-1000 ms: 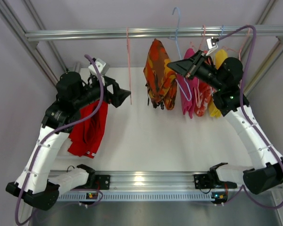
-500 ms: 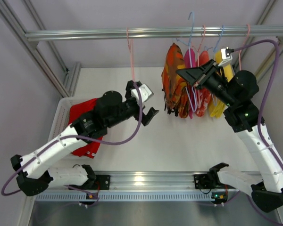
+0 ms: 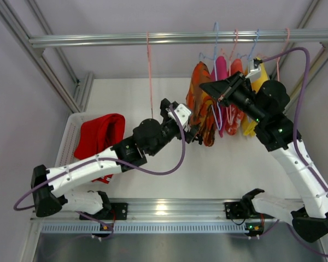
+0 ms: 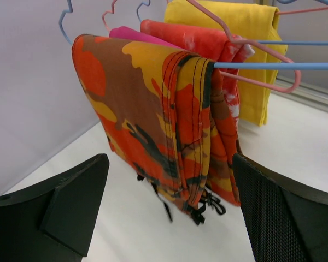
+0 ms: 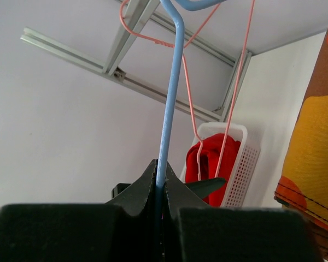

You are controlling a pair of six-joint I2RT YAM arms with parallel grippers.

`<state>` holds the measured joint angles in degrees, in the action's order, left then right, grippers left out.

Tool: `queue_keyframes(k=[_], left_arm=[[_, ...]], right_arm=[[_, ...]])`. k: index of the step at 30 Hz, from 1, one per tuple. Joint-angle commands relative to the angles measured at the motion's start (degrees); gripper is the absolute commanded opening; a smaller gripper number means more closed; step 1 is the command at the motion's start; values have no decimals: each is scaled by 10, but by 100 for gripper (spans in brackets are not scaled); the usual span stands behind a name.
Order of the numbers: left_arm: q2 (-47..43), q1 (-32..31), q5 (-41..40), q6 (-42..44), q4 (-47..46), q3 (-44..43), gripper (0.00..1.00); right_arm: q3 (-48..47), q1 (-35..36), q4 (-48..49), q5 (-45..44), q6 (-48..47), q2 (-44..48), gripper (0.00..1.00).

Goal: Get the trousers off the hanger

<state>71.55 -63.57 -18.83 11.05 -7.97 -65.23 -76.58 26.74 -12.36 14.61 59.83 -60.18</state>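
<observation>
The patterned trousers (image 4: 153,125) are orange, blotched with brown, yellow and black — camouflage-like — on a pale blue hanger (image 4: 273,65). Beside them are a magenta cloth (image 4: 134,35), a red-orange cloth (image 4: 191,35) flecked white and a plain yellow cloth (image 4: 257,98). The red trousers (image 3: 98,136) are plain and bright, in a white basket (image 3: 68,136).

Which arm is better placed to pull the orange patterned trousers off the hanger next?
Left, probably. The left gripper is open and faces the patterned trousers, a finger on each side. The right gripper is shut on the blue hanger, likely steadying it.
</observation>
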Motion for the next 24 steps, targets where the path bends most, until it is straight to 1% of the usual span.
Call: queue_keyframes(k=[1,5,10,14,17,24], left_arm=[[6,-4,-10,-3,-142,34,99],[29,-3,-45,20,-186,49,99],[39,-2,-40,34,-207,60,99],[56,14,-40,26,-213,55,99],[65,27,-36,26,-217,51,99],[73,31,12,14,-217,42,99]], right_arm=[[-59,13,103,-8,-11,14,0],[-71,13,103,-5,-10,10,0],[-79,14,111,1,-3,5,0],[-86,15,111,3,3,3,0],[-87,14,110,5,5,6,0],[-83,15,118,7,6,5,0]])
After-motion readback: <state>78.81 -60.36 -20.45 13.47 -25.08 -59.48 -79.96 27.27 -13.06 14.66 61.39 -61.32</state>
